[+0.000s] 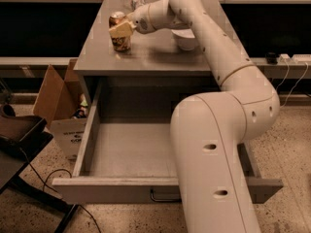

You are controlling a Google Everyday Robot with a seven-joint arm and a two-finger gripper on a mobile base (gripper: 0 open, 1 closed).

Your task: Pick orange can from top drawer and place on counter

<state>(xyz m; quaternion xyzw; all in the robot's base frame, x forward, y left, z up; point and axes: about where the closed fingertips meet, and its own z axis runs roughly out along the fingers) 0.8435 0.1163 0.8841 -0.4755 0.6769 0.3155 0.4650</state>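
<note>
One cardboard box [53, 98] is seen at far left. One orange can [120, 43] is stood upright on the tabletop's [155, 59] left part, being released near its top by the one gripper [121, 29]. One top drawer [131, 152] is pulled open below. One white bowl [186, 39] is set further right.

so the small orange-brown metal can [120, 42] stands left on the flat grey cabinet-top surface [150, 57], tool [121, 29] against its upper half, white round bowl [185, 39] to its right, wide grey metal top drawer [131, 154] sticking out below in front, brown cardboard box [54, 98] on the floor left of that.
</note>
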